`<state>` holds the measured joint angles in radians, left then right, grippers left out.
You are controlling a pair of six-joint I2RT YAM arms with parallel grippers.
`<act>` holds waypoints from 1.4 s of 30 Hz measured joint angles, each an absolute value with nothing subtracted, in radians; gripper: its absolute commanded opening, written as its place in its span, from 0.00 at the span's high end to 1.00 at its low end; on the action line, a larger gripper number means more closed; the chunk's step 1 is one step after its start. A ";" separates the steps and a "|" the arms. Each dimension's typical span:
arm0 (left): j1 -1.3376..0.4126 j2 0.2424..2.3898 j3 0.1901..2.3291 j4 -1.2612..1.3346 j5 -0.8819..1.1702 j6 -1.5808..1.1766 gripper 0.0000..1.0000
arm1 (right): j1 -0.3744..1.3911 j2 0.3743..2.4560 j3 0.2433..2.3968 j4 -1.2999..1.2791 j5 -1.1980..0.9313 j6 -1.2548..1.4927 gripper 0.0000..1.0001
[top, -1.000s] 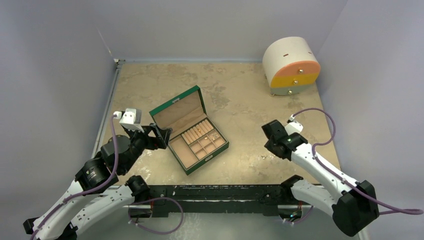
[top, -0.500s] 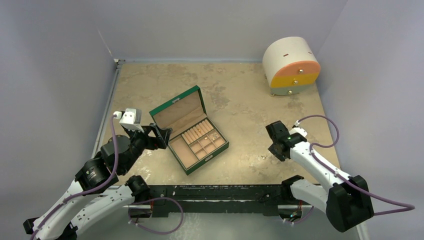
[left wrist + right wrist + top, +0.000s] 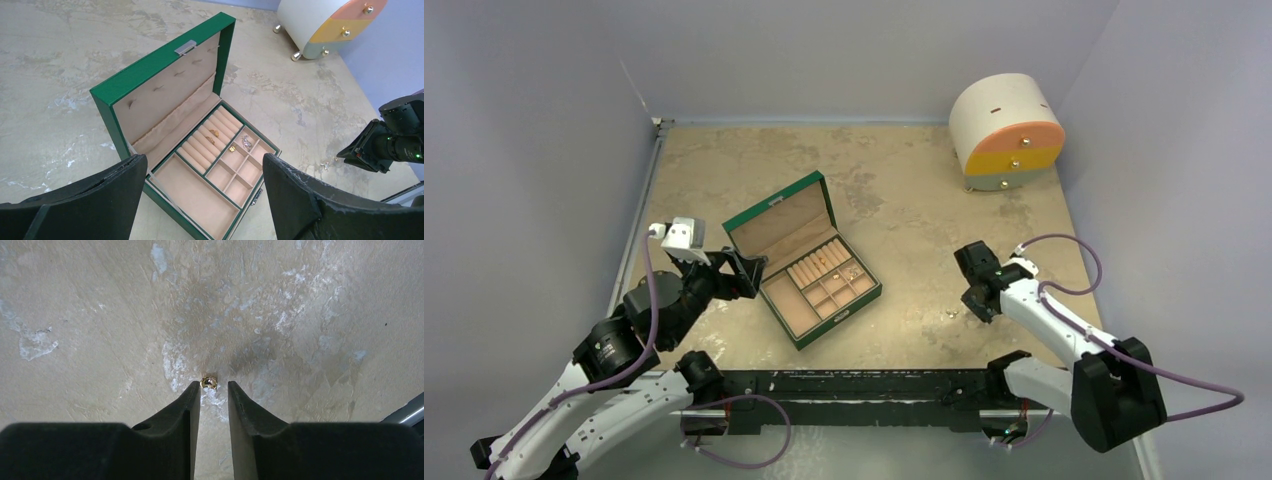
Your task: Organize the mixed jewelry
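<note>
Seen from above, the green jewelry box [image 3: 809, 270] stands open just left of the middle of the tabletop [image 3: 894, 200], lid raised on the side facing the far left corner. The round drawer cabinet [image 3: 1007, 130] sits in the far right corner. At that height the jewelry is barely specks, and neither hand's opening can be read. The left hand [image 3: 749, 272] hovers at the box's left side, and the right hand [image 3: 976, 290] points down near the near edge, right of the middle. The left wrist camera supplies the box's contents. Two gold pieces [image 3: 212, 136] lie on the ring rolls. A gold stud [image 3: 232, 148] and a silver piece [image 3: 246, 143] lie in small compartments beside them, and the large near compartment holds nothing. That camera also shows the left hand's own fingers [image 3: 100, 200] spread wide with nothing between them, and a few loose pieces [image 3: 325, 164] on the bare tabletop just beside the right hand. Only the right wrist camera gives the close contact. The right hand's fingers [image 3: 185, 410] stand a narrow gap apart, tips down at the tabletop. A small round gold piece [image 3: 209, 383] lies right at the mouth of that gap, close against the left fingertip. It is not clamped, and whether it touches the finger cannot be told.
</note>
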<state>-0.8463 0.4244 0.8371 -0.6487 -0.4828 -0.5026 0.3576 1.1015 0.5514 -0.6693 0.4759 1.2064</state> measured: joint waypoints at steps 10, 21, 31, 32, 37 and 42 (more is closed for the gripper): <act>-0.846 0.418 0.837 -0.649 -0.483 -0.503 0.14 | 0.352 1.150 0.551 -0.667 0.477 1.232 0.81; -0.846 0.418 0.837 -0.649 -0.483 -0.502 0.14 | 0.352 1.147 0.548 -0.664 0.478 1.240 1.00; -0.846 0.416 0.837 -0.649 -0.483 -0.503 0.14 | 0.352 1.088 0.542 -0.650 0.470 1.224 1.00; -0.846 0.415 0.837 -0.649 -0.483 -0.503 0.14 | 0.352 1.074 0.542 -0.647 0.463 1.211 1.00; -0.846 0.415 0.836 -0.649 -0.483 -0.503 0.14 | 0.352 1.032 0.542 -0.579 0.407 1.083 1.00; -0.846 0.416 0.836 -0.649 -0.483 -0.502 0.14 | 0.355 1.001 0.542 -0.416 0.260 0.925 1.00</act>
